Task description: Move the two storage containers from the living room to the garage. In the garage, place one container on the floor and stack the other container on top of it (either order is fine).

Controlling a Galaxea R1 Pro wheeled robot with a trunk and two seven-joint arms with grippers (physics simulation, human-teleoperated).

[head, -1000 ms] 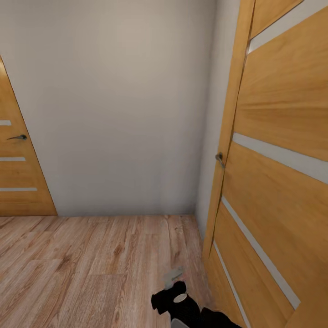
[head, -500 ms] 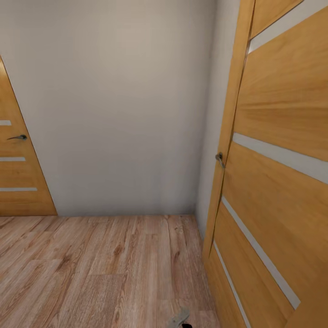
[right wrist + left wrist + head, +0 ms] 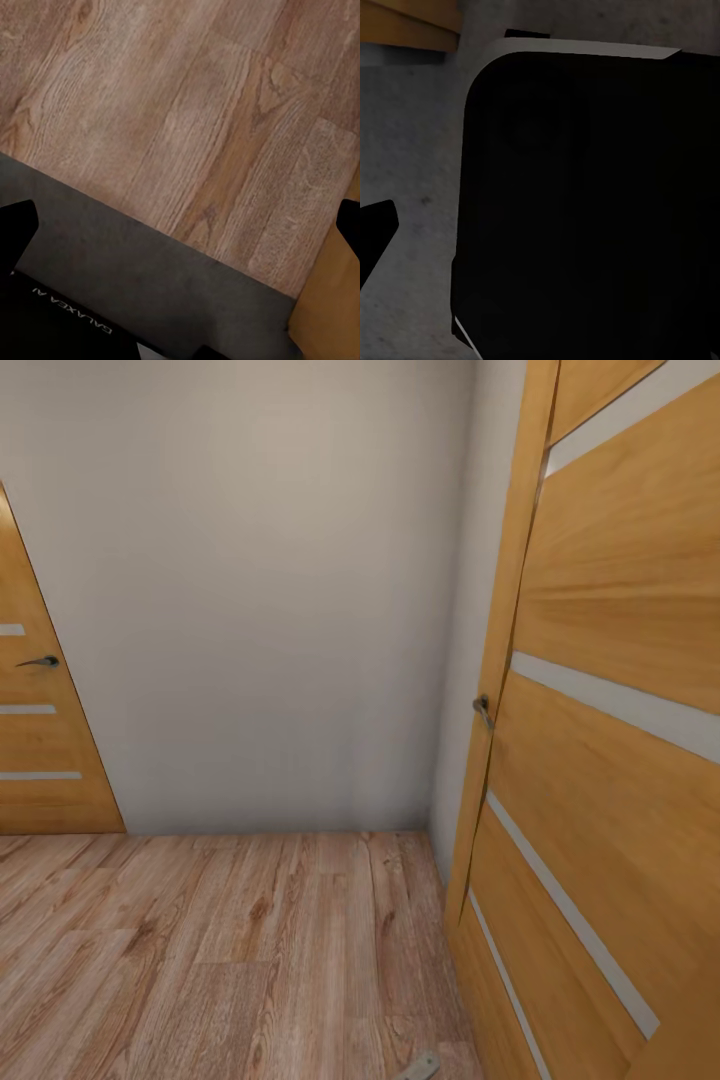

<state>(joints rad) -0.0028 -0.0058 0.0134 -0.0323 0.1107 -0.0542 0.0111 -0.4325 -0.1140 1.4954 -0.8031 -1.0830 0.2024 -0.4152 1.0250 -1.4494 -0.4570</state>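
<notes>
The right pincer (image 3: 180, 225) has its fingertips spread apart, holding nothing, over the wood-plank floor (image 3: 187, 112) beside the open wooden door (image 3: 610, 760). I cannot tell the left pincer's state. This looks like transit: next, turn away from that door toward the containers, wherever they lie.

room: light wood-plank flooring (image 3: 220, 950) meets a plain pale wall (image 3: 260, 590)
doors: two wooden doors with pale horizontal strips, one at the left (image 3: 40, 730), one close at the right (image 3: 600, 740) (each has a dark lever handle)
right wrist view: same planks (image 3: 180, 120)
</notes>
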